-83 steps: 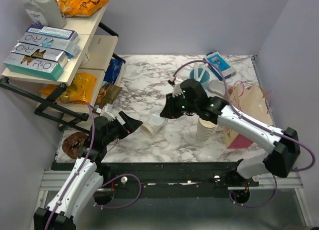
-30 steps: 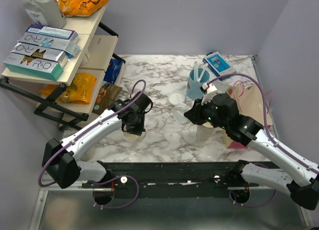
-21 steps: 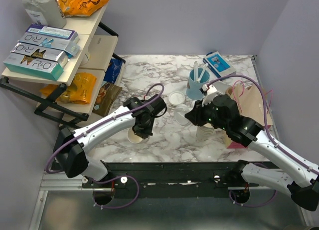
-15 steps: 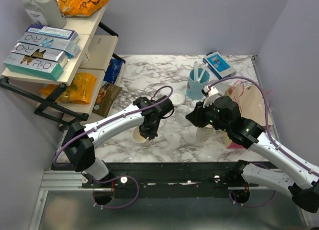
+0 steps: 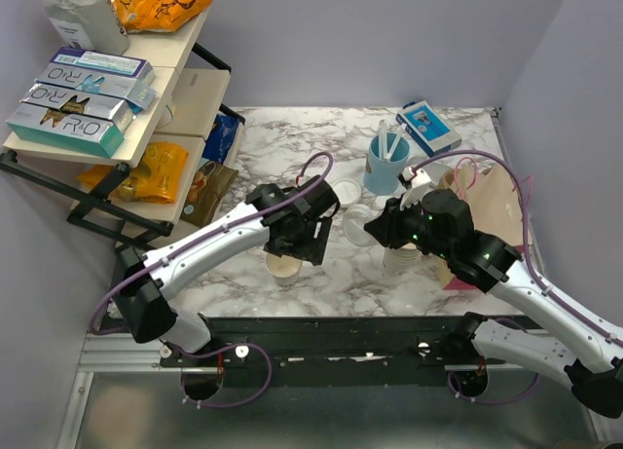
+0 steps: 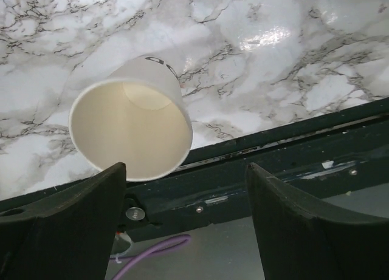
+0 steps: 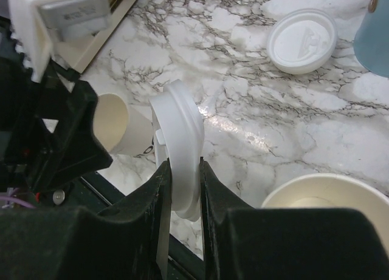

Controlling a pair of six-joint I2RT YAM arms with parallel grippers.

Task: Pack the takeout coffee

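The takeout coffee cup (image 5: 283,267), white paper with dark lettering, stands open and lidless near the table's front edge. It also shows in the left wrist view (image 6: 130,125) and the right wrist view (image 7: 115,131). My left gripper (image 5: 311,244) is open and empty above the cup; its fingertips (image 6: 115,174) stand wide apart, clear of the rim. My right gripper (image 5: 362,227) is shut on a white plastic lid (image 7: 179,152), held edge-on above the table right of the cup.
A second white lid (image 5: 344,191) lies flat behind. A light-blue mug with sticks (image 5: 387,162), a stack of lidless cream cups (image 5: 401,259) and a paper bag (image 5: 487,210) stand at the right. A shelf rack (image 5: 107,128) is at the left.
My left arm has swung right along the front edge and the cup is about where it was. The left gripper now stands open above the cup. The right gripper with the lid has moved right too.
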